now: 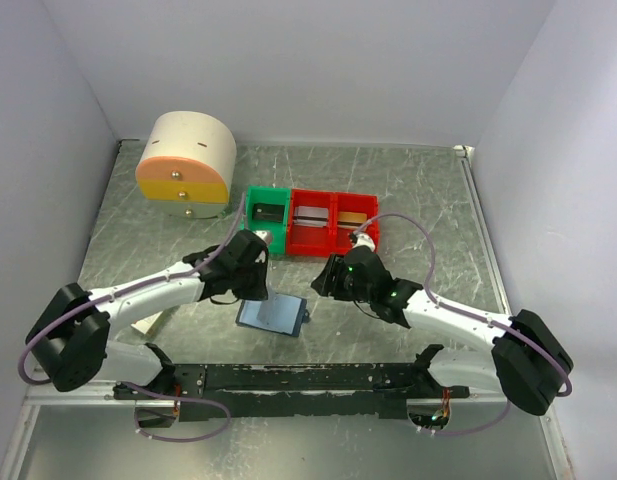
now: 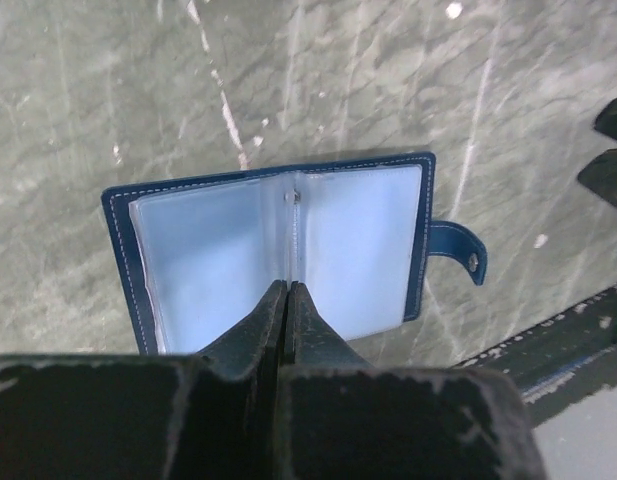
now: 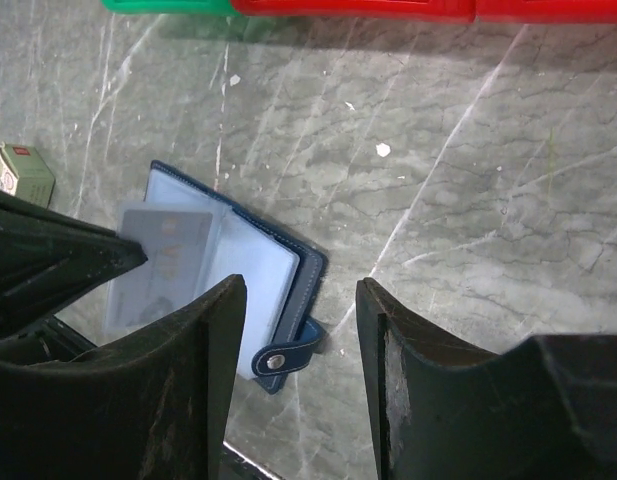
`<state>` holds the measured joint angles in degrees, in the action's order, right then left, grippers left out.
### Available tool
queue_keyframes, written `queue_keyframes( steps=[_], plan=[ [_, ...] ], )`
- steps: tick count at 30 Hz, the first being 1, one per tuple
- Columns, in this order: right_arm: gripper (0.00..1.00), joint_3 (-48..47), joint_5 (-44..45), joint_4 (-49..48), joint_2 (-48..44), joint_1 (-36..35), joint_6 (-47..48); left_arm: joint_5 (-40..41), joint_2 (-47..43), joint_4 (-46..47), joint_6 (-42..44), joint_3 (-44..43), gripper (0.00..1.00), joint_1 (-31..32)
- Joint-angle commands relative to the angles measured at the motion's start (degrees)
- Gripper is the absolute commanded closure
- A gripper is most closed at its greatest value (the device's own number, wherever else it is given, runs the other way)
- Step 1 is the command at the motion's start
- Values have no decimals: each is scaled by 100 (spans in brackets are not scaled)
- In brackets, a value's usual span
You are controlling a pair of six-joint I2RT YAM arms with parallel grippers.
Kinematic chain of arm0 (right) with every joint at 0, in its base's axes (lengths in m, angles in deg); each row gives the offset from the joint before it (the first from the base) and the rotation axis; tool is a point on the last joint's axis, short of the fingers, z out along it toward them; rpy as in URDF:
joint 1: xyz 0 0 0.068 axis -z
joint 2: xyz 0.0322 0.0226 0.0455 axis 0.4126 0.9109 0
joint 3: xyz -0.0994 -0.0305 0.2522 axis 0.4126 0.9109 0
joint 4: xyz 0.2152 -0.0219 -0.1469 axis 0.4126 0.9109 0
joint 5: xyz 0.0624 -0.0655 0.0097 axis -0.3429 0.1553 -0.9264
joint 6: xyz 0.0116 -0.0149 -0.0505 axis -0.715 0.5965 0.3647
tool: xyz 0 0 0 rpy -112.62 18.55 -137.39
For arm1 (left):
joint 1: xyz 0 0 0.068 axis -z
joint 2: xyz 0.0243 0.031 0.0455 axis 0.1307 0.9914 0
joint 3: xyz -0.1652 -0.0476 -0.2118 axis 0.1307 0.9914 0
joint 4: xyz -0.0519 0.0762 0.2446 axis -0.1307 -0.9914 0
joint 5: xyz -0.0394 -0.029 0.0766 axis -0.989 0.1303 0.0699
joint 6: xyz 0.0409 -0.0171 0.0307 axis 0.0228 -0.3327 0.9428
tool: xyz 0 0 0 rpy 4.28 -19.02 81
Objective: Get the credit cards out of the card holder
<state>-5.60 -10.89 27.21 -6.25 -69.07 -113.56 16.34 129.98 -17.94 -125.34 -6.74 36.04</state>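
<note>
The card holder (image 1: 276, 316) lies open on the table, navy outside with pale blue lining, its strap tab (image 2: 458, 250) out to one side. My left gripper (image 2: 289, 288) is shut on a clear plastic sleeve page of the holder and holds it just above the holder's (image 3: 260, 266) left half. In the left wrist view the sleeve page shows edge-on (image 2: 293, 232) over the holder's fold (image 2: 358, 240). My right gripper (image 3: 300, 290) is open and empty, hovering to the right of the holder above bare table. In the top view the left gripper (image 1: 258, 292) and the right gripper (image 1: 322, 282) flank the holder.
A green bin (image 1: 266, 215) and a red bin (image 1: 333, 222) holding flat grey and tan things stand behind the grippers. A round cream drawer unit (image 1: 186, 162) sits at the back left. A cream box with a red label (image 3: 23, 172) lies left of the holder.
</note>
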Motion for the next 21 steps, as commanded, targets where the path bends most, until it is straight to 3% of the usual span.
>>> queue_keyframes(
  steps=[1,11,16,21],
  plan=[
    [51,136,89,-46,-103,65,-87,1140,116,-612,-343,-293,91,414],
    [51,232,26,-150,-100,147,-128,1892,777,-866,-825,-933,78,1404],
    [51,299,-36,-226,-147,162,-137,1857,984,-716,-993,-1159,42,1778],
    [51,341,-247,-333,-329,170,-65,1531,476,-431,-887,-1059,29,1789]
  ],
)
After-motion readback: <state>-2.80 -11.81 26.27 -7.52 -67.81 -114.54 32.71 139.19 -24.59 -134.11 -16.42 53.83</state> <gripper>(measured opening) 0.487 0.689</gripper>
